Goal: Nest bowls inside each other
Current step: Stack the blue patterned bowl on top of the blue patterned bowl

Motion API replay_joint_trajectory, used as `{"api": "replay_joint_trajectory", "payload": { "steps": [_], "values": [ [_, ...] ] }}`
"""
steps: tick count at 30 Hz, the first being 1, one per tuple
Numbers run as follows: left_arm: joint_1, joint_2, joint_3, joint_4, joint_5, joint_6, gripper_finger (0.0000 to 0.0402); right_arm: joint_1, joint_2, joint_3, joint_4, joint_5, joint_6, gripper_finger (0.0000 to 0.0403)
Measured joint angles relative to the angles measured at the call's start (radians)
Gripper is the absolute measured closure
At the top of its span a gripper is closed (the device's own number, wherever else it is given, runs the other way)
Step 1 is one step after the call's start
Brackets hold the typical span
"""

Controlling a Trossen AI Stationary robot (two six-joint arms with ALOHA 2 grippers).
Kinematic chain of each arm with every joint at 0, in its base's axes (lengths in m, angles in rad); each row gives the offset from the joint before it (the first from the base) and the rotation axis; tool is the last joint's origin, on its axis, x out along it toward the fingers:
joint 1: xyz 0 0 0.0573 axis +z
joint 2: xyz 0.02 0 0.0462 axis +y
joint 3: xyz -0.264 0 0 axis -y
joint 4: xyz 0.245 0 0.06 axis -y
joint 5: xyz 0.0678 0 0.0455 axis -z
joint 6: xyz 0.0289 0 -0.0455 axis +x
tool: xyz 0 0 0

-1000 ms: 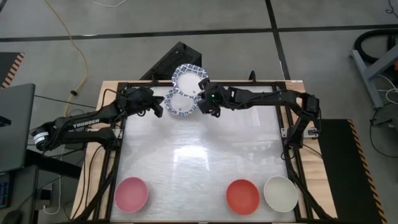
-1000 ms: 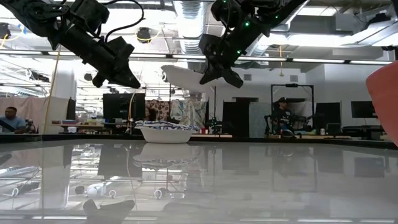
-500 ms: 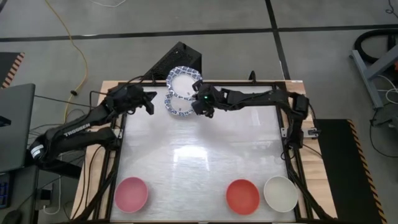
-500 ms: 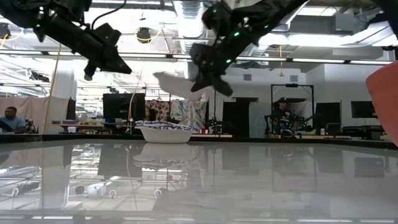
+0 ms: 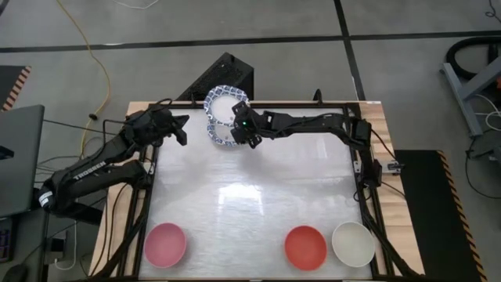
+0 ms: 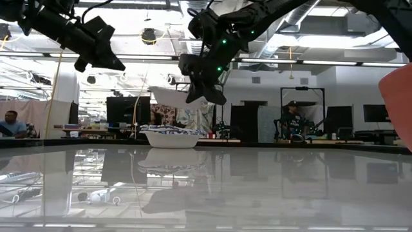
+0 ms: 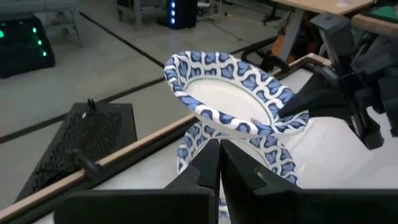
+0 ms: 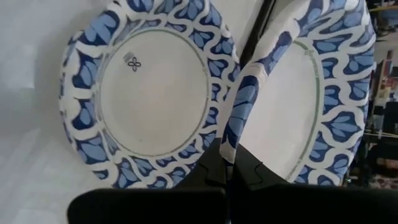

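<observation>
Right gripper [image 5: 239, 128] is pinching just the rim of a tilted blue-patterned bowl [image 5: 222, 103] above the one resting on the counter [image 5: 250, 188], left gripper [image 5: 182, 129] clamped empty, so it could slip and land crooked.

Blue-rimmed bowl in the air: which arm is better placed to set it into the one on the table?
Right. The right gripper is pinching the lifted bowl by its rim, tilted just above the blue-rimmed bowl on the table. The left gripper is shut, empty, and off to the side.
</observation>
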Motion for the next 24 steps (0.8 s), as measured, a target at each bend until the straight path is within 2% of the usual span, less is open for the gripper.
{"api": "replay_joint_trajectory", "payload": {
  "steps": [6, 13, 17, 24],
  "values": [
    [0.0, -0.015, 0.0, -0.003, 0.009, -0.024, 0.0401, 0.007, 0.0, 0.0, -0.052, -0.038, 0.087, 0.0392],
    [0.0, -0.014, 0.0, -0.001, 0.089, -0.039, 0.0402, 0.02, 0.0, 0.0, -0.052, -0.052, 0.119, 0.0392],
    [0.0, -0.014, 0.0, -0.001, 0.076, -0.03, 0.0401, 0.016, 0.002, 0.0, -0.044, -0.052, 0.172, 0.0392],
    [0.0, -0.014, 0.0, 0.006, 0.066, -0.027, 0.0401, 0.022, 0.032, 0.001, -0.01, -0.024, 0.153, 0.0392]
  ]
}}
